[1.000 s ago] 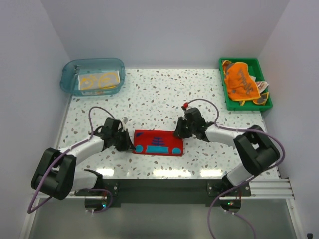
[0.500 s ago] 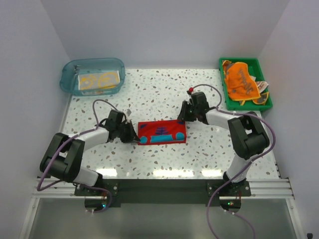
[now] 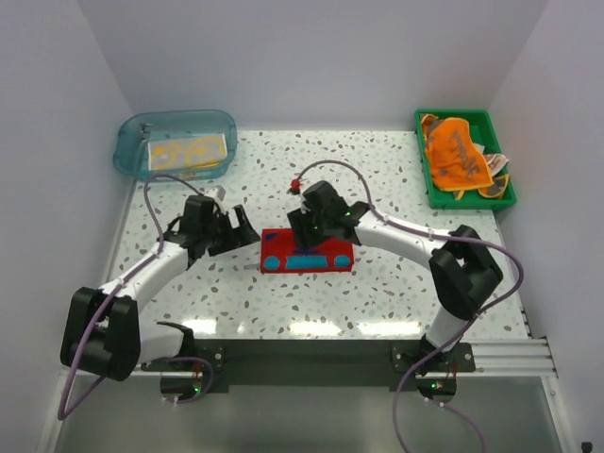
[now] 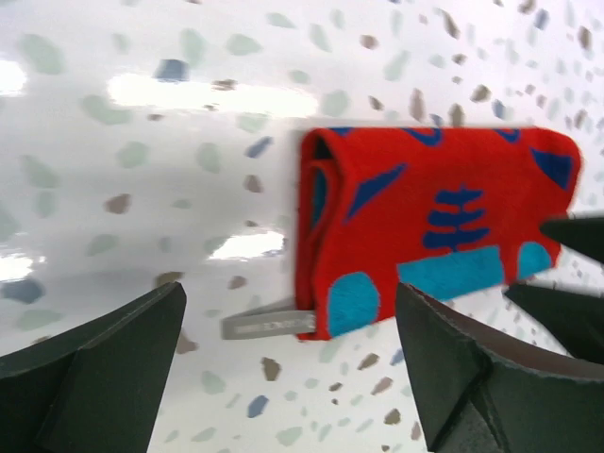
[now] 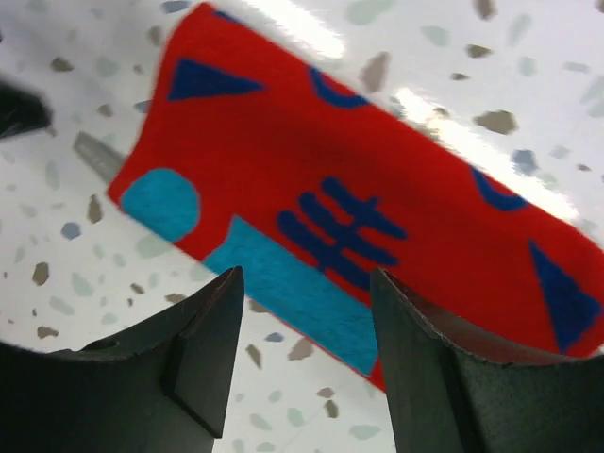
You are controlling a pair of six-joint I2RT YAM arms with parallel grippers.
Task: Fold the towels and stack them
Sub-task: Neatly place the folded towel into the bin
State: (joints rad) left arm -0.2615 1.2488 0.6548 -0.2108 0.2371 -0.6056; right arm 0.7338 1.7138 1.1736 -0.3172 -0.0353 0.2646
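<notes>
A red towel (image 3: 307,253) with teal and blue shapes lies folded into a narrow strip at the table's middle. In the left wrist view the towel (image 4: 434,226) shows its folded end and a grey tag (image 4: 269,324). My left gripper (image 3: 236,229) stands open just left of that end, and nothing sits between the jaws of this gripper (image 4: 288,302). My right gripper (image 3: 308,229) hovers open over the towel's back edge. From the right wrist, the gripper (image 5: 307,283) hangs above the towel (image 5: 377,208). An orange towel (image 3: 455,156) lies in the tray. A cream and yellow towel (image 3: 189,151) lies in the tub.
A clear blue tub (image 3: 127,156) stands at the back left corner. A green tray (image 3: 467,201) with crumpled cloths stands at the back right. White walls close in the table on three sides. Both arms' cables loop above the table.
The red towel was shifted away from the near edge. Both grippers let go of it and opened. The right arm swung left over the towel; the left gripper drew back.
</notes>
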